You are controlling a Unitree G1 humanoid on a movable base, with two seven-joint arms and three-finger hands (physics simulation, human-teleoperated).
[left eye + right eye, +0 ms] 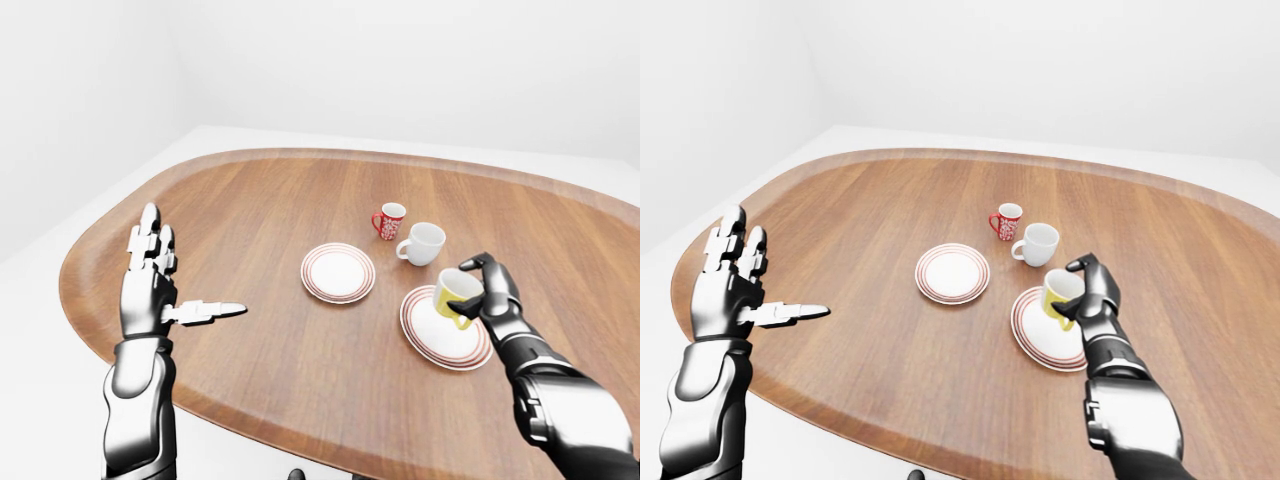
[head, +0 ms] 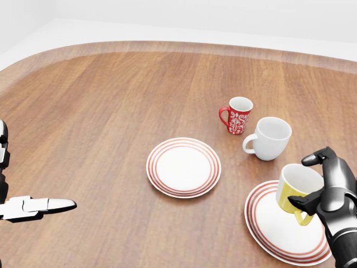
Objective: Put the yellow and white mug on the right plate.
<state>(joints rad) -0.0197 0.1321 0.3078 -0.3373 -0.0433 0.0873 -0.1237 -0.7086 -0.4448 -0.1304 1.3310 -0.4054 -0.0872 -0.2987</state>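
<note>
The right hand (image 2: 323, 187), dark grey metal with three fingers, was closed round the yellow mug with white interior (image 2: 298, 186), thumb across the rim at top and the other fingers under the handle side. The mug was tilted, mouth leaning toward the head view's top left, and sat over the top right part of the right white plate with red concentric rings (image 2: 279, 226); whether its base touched the plate or hung just above, could not tell from these views. Just beside it, toward the head view's top, stood a plain white ceramic mug (image 2: 270, 138), and beyond that a small red mug with white floral pattern (image 2: 238, 115). A second red-ringed white plate (image 2: 183, 167) lay well apart to the left on the oval brown wooden table (image 2: 111, 111). The left hand (image 1: 155, 290) was off to the left over the table, fingers spread wide, holding nothing. Risks, as judged: letting go while the mug leaned could tip it onto its side or roll it off the plate; setting it this near the rim could leave it half off; any swing toward the top could knock the white mug.
</note>
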